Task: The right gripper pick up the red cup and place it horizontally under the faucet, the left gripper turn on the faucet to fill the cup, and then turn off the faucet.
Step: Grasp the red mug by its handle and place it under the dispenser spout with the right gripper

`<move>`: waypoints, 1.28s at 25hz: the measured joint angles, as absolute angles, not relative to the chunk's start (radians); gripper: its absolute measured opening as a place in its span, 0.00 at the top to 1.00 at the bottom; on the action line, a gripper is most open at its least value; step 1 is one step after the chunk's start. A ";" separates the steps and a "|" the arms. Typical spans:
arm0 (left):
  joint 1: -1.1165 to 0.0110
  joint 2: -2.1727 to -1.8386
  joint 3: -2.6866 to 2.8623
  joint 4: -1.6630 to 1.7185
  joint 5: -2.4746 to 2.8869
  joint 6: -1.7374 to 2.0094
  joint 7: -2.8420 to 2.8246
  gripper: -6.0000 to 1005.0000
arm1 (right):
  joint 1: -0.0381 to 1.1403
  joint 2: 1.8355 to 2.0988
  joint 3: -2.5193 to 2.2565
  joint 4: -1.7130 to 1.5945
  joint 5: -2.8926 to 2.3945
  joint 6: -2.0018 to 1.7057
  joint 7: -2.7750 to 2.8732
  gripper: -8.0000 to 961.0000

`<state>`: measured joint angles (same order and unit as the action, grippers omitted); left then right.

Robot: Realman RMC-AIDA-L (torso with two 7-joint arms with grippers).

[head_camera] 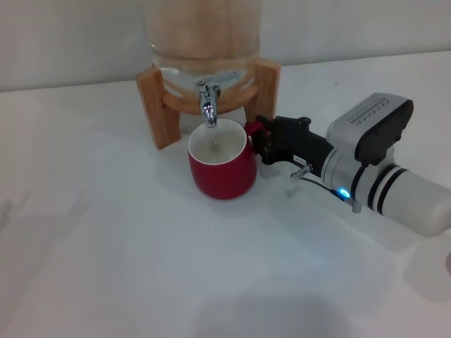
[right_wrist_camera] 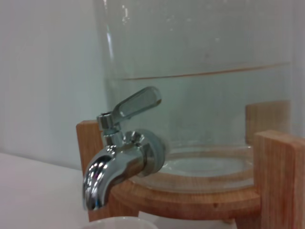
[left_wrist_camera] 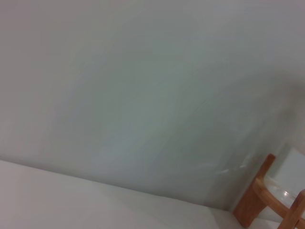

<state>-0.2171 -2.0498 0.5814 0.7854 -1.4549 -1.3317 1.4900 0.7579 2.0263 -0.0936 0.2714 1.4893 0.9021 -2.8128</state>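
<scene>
The red cup (head_camera: 221,169) is seen standing upright on the white surface (head_camera: 106,267), directly below the spout of the faucet (head_camera: 208,105), with its white inside showing and its rim just under the spout tip. The faucet is fixed to the base of a clear glass jar (head_camera: 204,35), which is carried on a wooden stand (head_camera: 151,105); in the right wrist view the faucet (right_wrist_camera: 121,152) is shown close up, its lever angled upward, and a white rim (right_wrist_camera: 116,223) is visible just beneath the spout. The right tool (head_camera: 259,139) is located at the cup's handle side, and its fingers appear to be closed on the red loop handle, though the contact is partly hidden by the black wrist. The left tool is not seen in any view; only wall, surface and a corner of the stand (left_wrist_camera: 267,200) are shown by the left wrist camera.
</scene>
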 joint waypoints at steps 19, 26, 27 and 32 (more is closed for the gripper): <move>-0.217 -2.051 0.581 0.785 -1.454 -1.325 1.489 0.18 | 0.751 2.027 -0.096 0.259 1.441 0.892 -2.809 0.81; -0.213 -2.051 0.581 0.785 -1.453 -1.330 1.489 0.18 | 0.746 2.026 -0.099 0.244 1.441 0.891 -2.809 0.81; -0.213 -2.051 0.581 0.785 -1.453 -1.331 1.489 0.18 | 0.746 2.025 -0.099 0.243 1.441 0.890 -2.809 0.81; -0.211 -2.051 0.581 0.785 -1.456 -1.334 1.489 0.18 | 0.745 2.027 -0.098 0.233 1.419 0.869 -2.808 0.81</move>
<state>-0.2108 -2.0510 0.5814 0.7854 -1.4559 -1.3340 1.4895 0.7455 2.0270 -0.0982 0.2332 1.4189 0.8685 -2.8082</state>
